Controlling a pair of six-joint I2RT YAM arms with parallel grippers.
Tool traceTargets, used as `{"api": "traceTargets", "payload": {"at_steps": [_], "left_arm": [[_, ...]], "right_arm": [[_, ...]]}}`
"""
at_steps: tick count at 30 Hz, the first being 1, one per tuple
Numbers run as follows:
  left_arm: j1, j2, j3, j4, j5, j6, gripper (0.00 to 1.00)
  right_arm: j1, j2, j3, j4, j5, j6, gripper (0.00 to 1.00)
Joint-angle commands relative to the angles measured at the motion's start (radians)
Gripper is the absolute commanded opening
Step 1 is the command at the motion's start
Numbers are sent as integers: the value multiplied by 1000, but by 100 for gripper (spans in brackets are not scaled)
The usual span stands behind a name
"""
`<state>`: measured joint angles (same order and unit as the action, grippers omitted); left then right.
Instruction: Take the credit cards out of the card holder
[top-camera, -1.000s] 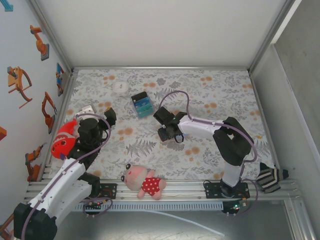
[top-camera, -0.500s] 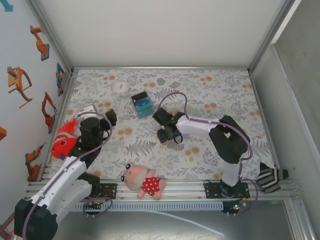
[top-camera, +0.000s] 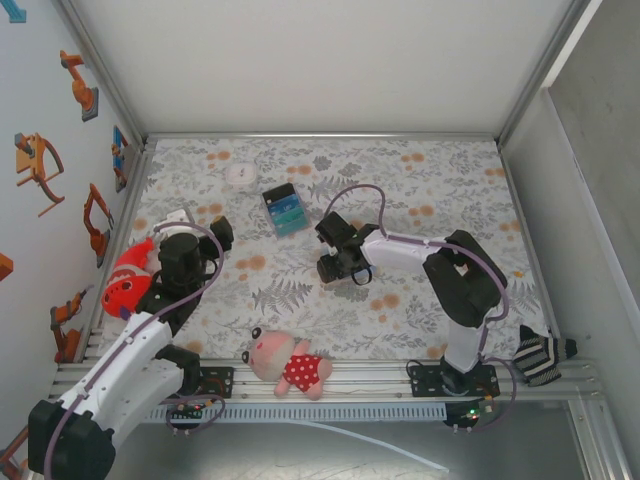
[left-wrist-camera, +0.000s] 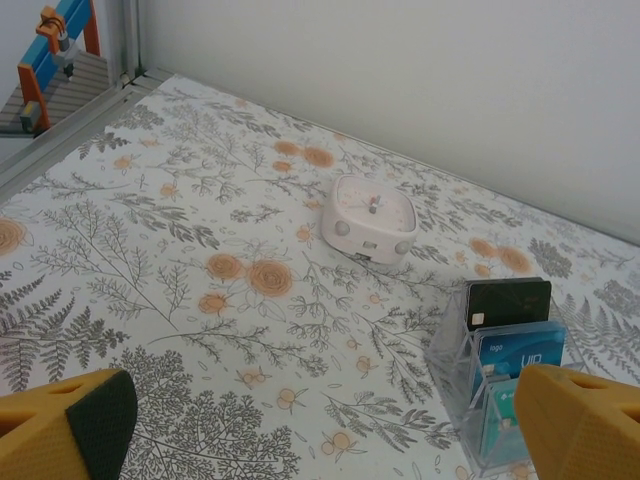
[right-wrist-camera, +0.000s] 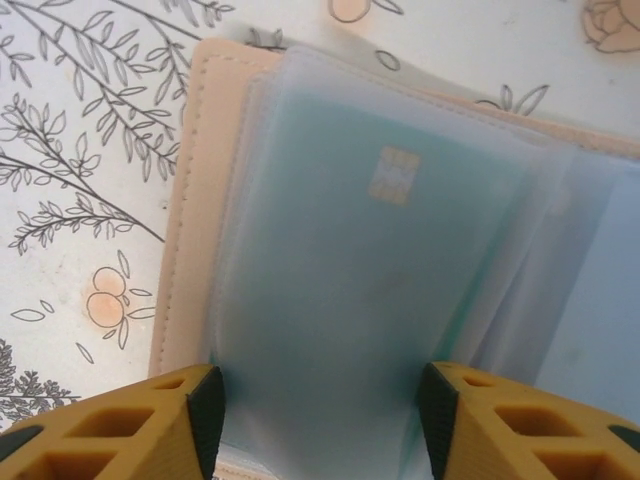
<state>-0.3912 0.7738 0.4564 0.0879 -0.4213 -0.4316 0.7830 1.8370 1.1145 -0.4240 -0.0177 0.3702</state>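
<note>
Right wrist view has the right end effector (right-wrist-camera: 318, 400) straddling the open card holder's (right-wrist-camera: 185, 200) sleeved teal card (right-wrist-camera: 380, 280), whose length runs toward 12 o'clock; whether it's clamped, I cannot tell.

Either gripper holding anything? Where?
Left gripper open, empty. Right gripper straddles the card holder's sleeve, pads by its side edges; clamped or not, cannot tell.

The white-and-black left arm (top-camera: 130, 350) is bent, its yellow-fingered left gripper (left-wrist-camera: 320, 440) spread wide, while the right arm (top-camera: 410, 255) stretches out, its yellow-fingered right gripper (right-wrist-camera: 320, 415) pointing down, dark pads (right-wrist-camera: 207, 410) half apart.
</note>
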Motion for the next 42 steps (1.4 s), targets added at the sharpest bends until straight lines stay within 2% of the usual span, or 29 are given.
{"api": "traceTargets", "payload": {"at_steps": [1, 8, 12, 22, 30, 42], "left_arm": [[6, -16, 43, -10, 16, 8, 97], [6, -16, 79, -34, 39, 27, 97], [6, -10, 99, -51, 50, 27, 97], [6, 6, 132, -67, 87, 21, 97], [-8, 46, 163, -86, 119, 37, 97], [-112, 169, 231, -105, 90, 104, 97]], "right_arm": [[-44, 9, -60, 13, -57, 22, 51], [-64, -26, -60, 28, -66, 17, 35], [-65, -47, -48, 20, -37, 19, 30], [-68, -111, -56, -7, 66, 44, 29], [-90, -143, -80, -8, 100, 70, 29], [-127, -158, -110, -9, 142, 118, 29]]}}
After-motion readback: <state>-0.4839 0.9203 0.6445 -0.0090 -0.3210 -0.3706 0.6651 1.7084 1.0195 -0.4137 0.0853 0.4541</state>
